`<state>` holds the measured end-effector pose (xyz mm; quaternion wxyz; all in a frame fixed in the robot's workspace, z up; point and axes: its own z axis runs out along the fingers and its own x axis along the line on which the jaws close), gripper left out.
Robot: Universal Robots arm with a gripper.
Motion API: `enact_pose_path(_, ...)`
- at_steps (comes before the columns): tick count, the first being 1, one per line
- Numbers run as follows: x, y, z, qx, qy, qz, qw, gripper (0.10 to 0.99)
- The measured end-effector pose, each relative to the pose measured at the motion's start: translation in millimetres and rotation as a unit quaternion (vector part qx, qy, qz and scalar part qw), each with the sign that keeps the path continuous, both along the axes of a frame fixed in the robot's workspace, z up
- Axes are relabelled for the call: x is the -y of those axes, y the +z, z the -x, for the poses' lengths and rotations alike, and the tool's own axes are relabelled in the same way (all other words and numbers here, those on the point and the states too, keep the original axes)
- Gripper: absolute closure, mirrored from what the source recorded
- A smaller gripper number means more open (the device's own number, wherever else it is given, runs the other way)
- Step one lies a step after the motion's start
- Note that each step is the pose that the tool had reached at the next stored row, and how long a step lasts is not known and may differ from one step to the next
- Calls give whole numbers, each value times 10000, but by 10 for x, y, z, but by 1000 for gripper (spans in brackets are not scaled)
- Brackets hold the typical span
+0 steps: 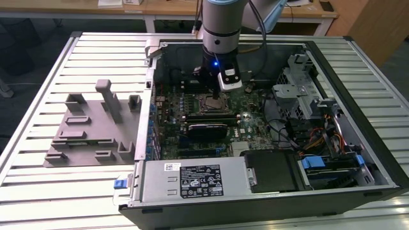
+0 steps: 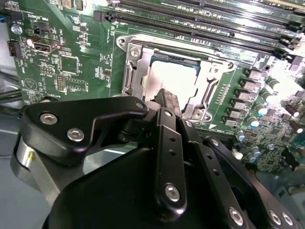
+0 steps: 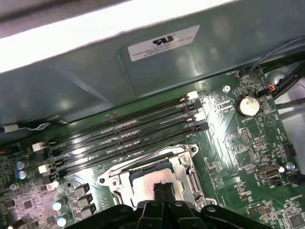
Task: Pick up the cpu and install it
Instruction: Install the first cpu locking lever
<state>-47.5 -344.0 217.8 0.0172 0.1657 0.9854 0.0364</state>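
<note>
The gripper [image 3: 163, 188], fingers pressed together, stands just above the cpu [image 3: 145, 183] lying in the socket [image 3: 183, 164]; I judge the seating step, a gentle straight withdrawal is needed

The arm [image 1: 221, 28] reaches down into the open computer case [image 1: 268, 191] over the motherboard's socket [image 1: 214, 102].

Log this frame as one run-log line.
gripper: over socket | cpu: seated in socket | fingers: together | tray: outside case
</note>
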Motion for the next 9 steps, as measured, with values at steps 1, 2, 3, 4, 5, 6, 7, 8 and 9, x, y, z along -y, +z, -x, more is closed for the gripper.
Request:
enact_pose_path(1, 0, 16, 0, 0, 0, 0, 10000, 980)
enact_pose_path(2, 0, 31, 0, 0, 0, 0, 10000, 980)
enact_pose_path(3, 0, 48, 0, 0, 0, -1, 10000, 980)
enact_pose_path(4, 0, 65, 0, 0, 0, 0, 10000, 980)
enact_pose_path(5, 0, 81, 0, 0, 0, 0, 10000, 980)
enact_pose_path(6, 0, 94, 0, 0, 0, 0, 10000, 980)
enact_pose_path(7, 0, 101, 0, 0, 0, 0, 10000, 980)
enact_pose_path(8, 0, 104, 0, 0, 0, 0, 10000, 980)
enact_pose_path(9, -1, 105, 0, 1, 0, -1, 10000, 980)
